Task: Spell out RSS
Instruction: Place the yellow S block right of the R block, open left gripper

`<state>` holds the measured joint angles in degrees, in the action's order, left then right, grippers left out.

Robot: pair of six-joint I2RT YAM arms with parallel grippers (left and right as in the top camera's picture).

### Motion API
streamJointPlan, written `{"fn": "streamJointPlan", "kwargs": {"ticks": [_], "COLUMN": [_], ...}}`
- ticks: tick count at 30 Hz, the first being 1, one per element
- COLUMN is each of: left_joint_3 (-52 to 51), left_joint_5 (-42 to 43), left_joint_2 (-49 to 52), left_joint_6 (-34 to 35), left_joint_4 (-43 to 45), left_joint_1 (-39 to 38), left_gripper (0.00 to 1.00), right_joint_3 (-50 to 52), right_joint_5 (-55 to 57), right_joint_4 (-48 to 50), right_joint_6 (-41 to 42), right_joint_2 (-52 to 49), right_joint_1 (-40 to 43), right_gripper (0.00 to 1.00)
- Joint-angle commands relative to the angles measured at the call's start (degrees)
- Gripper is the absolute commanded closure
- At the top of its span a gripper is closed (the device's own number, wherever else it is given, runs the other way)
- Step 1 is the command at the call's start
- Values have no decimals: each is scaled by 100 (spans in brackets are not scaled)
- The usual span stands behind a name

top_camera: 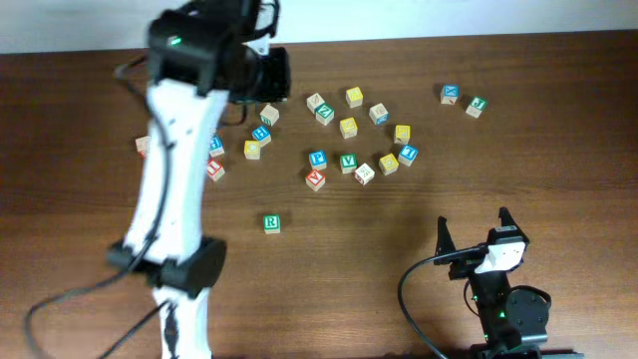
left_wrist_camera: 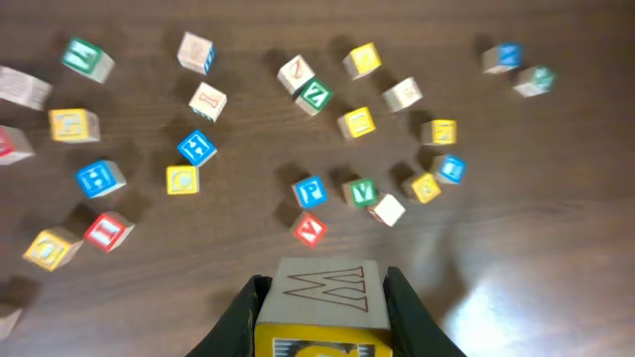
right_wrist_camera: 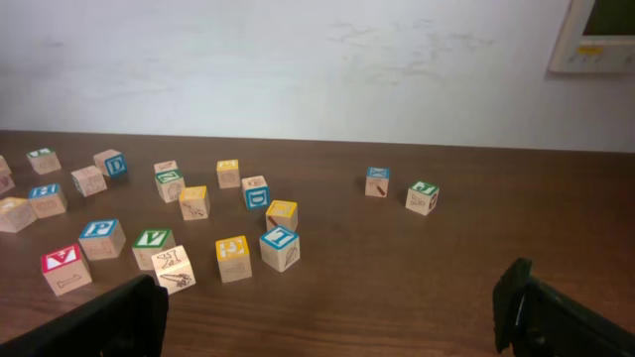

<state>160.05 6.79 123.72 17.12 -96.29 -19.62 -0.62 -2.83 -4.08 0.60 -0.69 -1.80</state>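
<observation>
The green-bordered R cube (top_camera: pixel 271 223) sits alone on the table, in front of the scattered cubes. My left gripper (left_wrist_camera: pixel 322 290) is shut on a yellow-faced cube (left_wrist_camera: pixel 322 302) with an outlined letter on its wooden top, and holds it high above the table. In the overhead view the left arm's wrist (top_camera: pixel 261 72) hides that cube. Its yellow letter is cut off by the frame edge. Other yellow cubes (top_camera: pixel 348 128) lie in the scatter, their letters too faint to read. My right gripper (right_wrist_camera: pixel 332 317) is open and empty, well above bare table at the front right (top_camera: pixel 474 237).
Several letter cubes lie scattered across the table's far middle, among them the green V cube (top_camera: pixel 348 162) and a blue P cube (left_wrist_camera: pixel 310 190). Two cubes (top_camera: pixel 462 98) sit apart at the far right. The left arm (top_camera: pixel 169 189) stretches over the table's left side.
</observation>
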Motion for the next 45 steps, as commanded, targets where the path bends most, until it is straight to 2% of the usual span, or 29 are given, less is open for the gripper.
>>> {"fn": "streamJointPlan", "kwargs": {"ticks": [1,4,6,9,11,12,17,22,23,27,31,36,45], "left_joint_3": [-1567,-3311,-4146,-5694,-6356,-7053,-8612,-9079,-9082,-9082,-9082,-9082,-9082], "left_joint_5": [83,94,94,96,94,94,90,-63,-549,-1351,-1471,-2061,-2052], "left_joint_2": [-1309,-2090,-2157,-2157,-2153,-2153,-2153,-2151,-2149,-2020,-1565,-1368,-1368], "left_joint_6": [-7,297,380,822,1043,1316,1596,1683,1797,1945,2133,2260,2275], "left_joint_4": [-44,-28,136,1213,1714,2205,4083,5090,5099,5084,5171,5191,5167], "left_joint_1": [9,7,-28,-407,-568,-695,-813,-1097,-1222,-1519,-1733,-1738,-1735], "left_gripper": [80,80,80,80,80,79,80,79,79,79,79,78,74], "right_joint_3": [31,31,31,31,31,31,31,31,31,31,31,31,31], "right_joint_5": [9,9,9,9,9,9,9,9,9,9,9,9,9], "right_joint_4": [-28,-28,-28,-28,-26,-26,-26,-26,-28,-28,-28,-28,-26], "right_joint_6": [-17,-15,-17,-17,-15,-17,-15,-17,-17,-17,-17,-17,-17], "right_joint_2": [33,33,33,33,33,33,33,33,33,33,33,33,33], "right_joint_1": [28,28,28,28,28,28,28,28,28,28,28,28,28], "right_gripper": [2,2,2,2,2,2,2,2,2,2,2,2,2]}}
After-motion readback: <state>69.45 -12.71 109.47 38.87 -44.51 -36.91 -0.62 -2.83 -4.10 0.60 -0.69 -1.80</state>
